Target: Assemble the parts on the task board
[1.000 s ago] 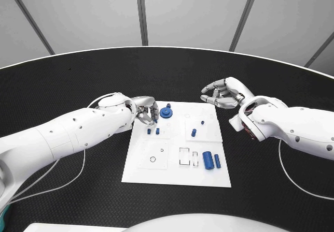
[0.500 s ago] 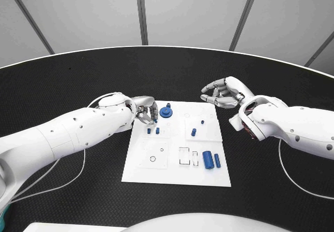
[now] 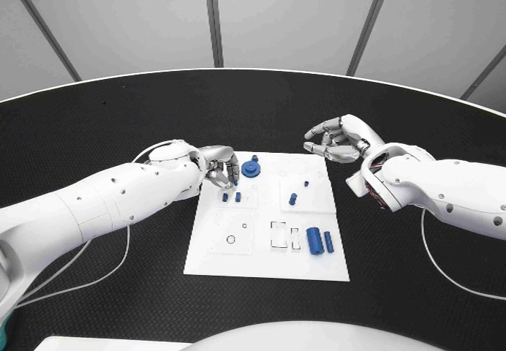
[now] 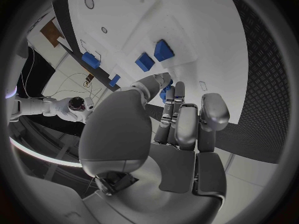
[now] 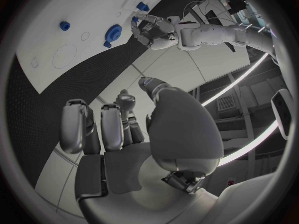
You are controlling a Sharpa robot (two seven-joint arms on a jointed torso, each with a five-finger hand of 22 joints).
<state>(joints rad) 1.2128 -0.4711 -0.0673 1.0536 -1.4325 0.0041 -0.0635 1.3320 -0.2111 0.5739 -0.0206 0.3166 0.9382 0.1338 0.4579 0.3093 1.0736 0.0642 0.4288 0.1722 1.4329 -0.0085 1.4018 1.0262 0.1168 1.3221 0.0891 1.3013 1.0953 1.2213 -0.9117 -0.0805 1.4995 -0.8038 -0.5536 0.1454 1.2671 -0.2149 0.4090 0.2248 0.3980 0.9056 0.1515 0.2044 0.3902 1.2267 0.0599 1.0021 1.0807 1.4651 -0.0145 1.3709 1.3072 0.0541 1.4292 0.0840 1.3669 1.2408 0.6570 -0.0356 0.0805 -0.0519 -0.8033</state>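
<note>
The white task board [image 3: 266,252] lies mid-table. A round blue part [image 3: 251,170] stands at its far left corner, two small blue pegs [image 3: 232,197] nearer, two more small parts [image 3: 294,198] toward the middle, and two blue cylinders [image 3: 320,240] at the near right. My left hand [image 3: 219,170] hovers over the far left corner beside the round part, fingers curled. A bit of blue [image 4: 165,91] shows between its thumb and fingertips [image 4: 179,92]; I cannot tell whether it is held. My right hand [image 3: 339,141] hangs beyond the far right corner, loosely cupped, holding nothing [image 5: 118,129].
Empty slots and outlines [image 3: 281,235] mark the board's near half. The black table [image 3: 116,292] runs round the board on all sides. Thin white cables [image 3: 100,267] trail from both arms across the table.
</note>
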